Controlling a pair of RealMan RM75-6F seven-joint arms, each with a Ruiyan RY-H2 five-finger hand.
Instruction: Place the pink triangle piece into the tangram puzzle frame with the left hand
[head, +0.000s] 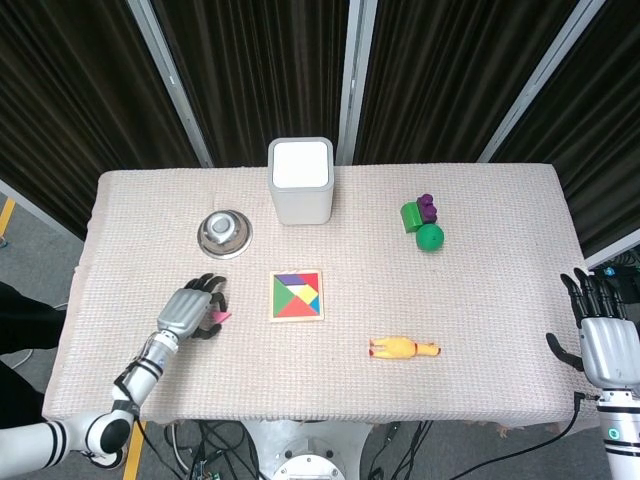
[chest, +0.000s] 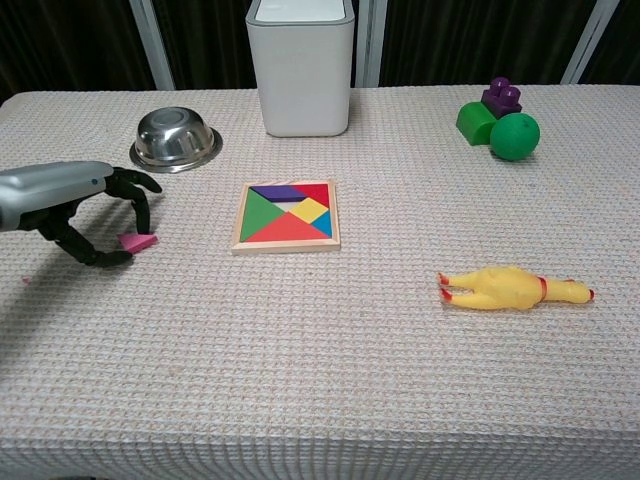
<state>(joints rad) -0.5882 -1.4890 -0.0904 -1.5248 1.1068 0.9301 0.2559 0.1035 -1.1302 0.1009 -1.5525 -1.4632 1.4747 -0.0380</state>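
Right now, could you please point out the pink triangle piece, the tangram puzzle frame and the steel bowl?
pink triangle piece (chest: 139, 241), chest view, its flat top face.
tangram puzzle frame (chest: 236, 224), chest view, the wooden left rim.
steel bowl (chest: 176, 138), chest view, its rounded outer wall.
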